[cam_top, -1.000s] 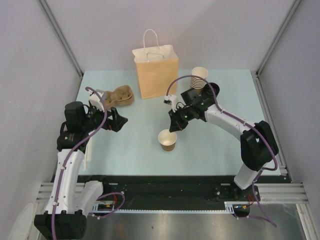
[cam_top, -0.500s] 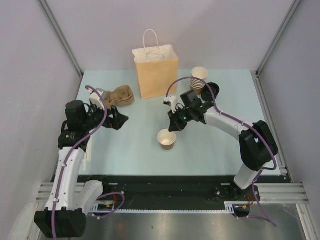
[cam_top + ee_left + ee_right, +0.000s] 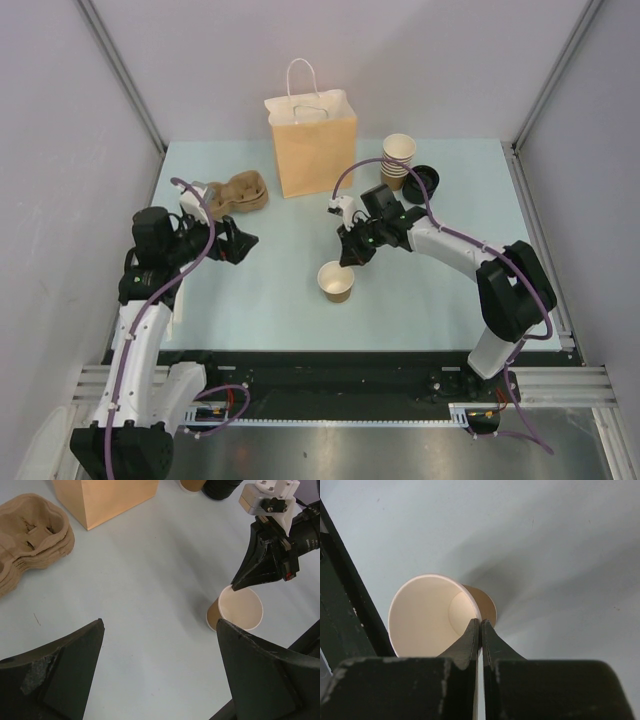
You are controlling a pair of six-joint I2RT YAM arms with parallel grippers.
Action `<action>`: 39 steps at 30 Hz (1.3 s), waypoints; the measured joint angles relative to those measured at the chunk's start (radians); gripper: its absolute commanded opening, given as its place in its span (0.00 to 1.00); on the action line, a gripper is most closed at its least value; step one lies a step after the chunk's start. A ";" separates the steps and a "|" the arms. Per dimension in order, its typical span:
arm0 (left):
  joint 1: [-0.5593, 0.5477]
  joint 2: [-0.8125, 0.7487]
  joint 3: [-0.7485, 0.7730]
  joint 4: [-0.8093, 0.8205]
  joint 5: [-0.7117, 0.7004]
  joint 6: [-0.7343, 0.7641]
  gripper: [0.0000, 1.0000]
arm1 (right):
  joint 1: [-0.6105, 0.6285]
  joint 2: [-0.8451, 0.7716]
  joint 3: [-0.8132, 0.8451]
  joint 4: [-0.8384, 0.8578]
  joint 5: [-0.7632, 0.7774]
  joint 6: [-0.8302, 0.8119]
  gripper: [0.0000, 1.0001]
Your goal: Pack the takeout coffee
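Observation:
A lidless brown paper cup (image 3: pixel 335 282) with a white inside stands at mid-table. It also shows in the left wrist view (image 3: pixel 240 611) and the right wrist view (image 3: pixel 427 615). My right gripper (image 3: pixel 347 262) (image 3: pixel 480 622) is shut on its far rim, one finger inside and one outside. No cup with a black lid is in view. The kraft paper bag (image 3: pixel 312 145) stands upright at the back. My left gripper (image 3: pixel 240 242) (image 3: pixel 160 625) is open and empty, left of the cup and pointing at it.
A stack of lidless tan cups (image 3: pixel 398 160) and loose black lids (image 3: pixel 422 183) sit at the back right. Brown pulp cup carriers (image 3: pixel 232 193) (image 3: pixel 30 530) lie at the back left. The right gripper (image 3: pixel 265 555) shows in the left wrist view.
The right gripper has shifted slightly down with the cup's rim in it. The left gripper has hardly moved.

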 measured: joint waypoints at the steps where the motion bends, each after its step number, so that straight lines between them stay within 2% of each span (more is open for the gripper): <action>1: 0.000 -0.002 -0.001 0.000 0.000 0.000 0.99 | 0.000 0.000 -0.002 0.001 0.001 0.000 0.00; 4: 0.000 -0.002 -0.001 0.002 0.000 0.000 1.00 | 0.000 0.000 -0.006 0.003 0.002 -0.001 0.04; 5: 0.000 -0.002 -0.001 0.002 0.000 0.000 0.99 | 0.000 0.000 -0.006 0.003 0.002 -0.001 0.12; 7: 0.000 -0.002 -0.001 0.002 0.000 0.000 0.99 | 0.000 0.000 -0.006 0.003 0.002 -0.002 0.18; 8: 0.000 -0.002 -0.001 0.002 0.000 0.000 1.00 | 0.000 0.000 -0.006 0.004 0.002 -0.002 0.25; 13: 0.000 -0.002 -0.001 0.002 0.000 0.000 1.00 | 0.000 -0.002 -0.006 0.004 0.001 0.001 0.42; 15: 0.000 -0.002 -0.001 0.002 0.000 0.000 1.00 | 0.000 -0.012 -0.009 0.003 0.001 0.002 0.52; 20: 0.000 -0.001 0.000 0.001 0.001 0.000 0.99 | -0.030 -0.100 -0.007 -0.005 -0.016 0.010 0.65; 23: 0.000 0.004 0.006 -0.002 0.002 0.001 1.00 | -0.108 -0.152 0.029 -0.027 -0.052 0.021 0.66; 27: 0.000 0.018 0.023 -0.002 0.003 0.001 1.00 | -0.309 -0.186 0.126 -0.031 -0.067 0.052 0.66; 32: 0.000 0.034 0.035 -0.002 0.003 0.000 0.99 | -0.494 -0.175 0.241 -0.029 0.027 0.080 0.60; 34: 0.000 0.039 0.035 0.000 0.003 0.000 0.99 | -0.546 -0.135 0.315 -0.045 0.097 0.095 0.57; 39: 0.000 0.045 0.035 0.001 0.002 0.000 0.99 | -0.620 0.043 0.501 -0.079 0.213 0.142 0.55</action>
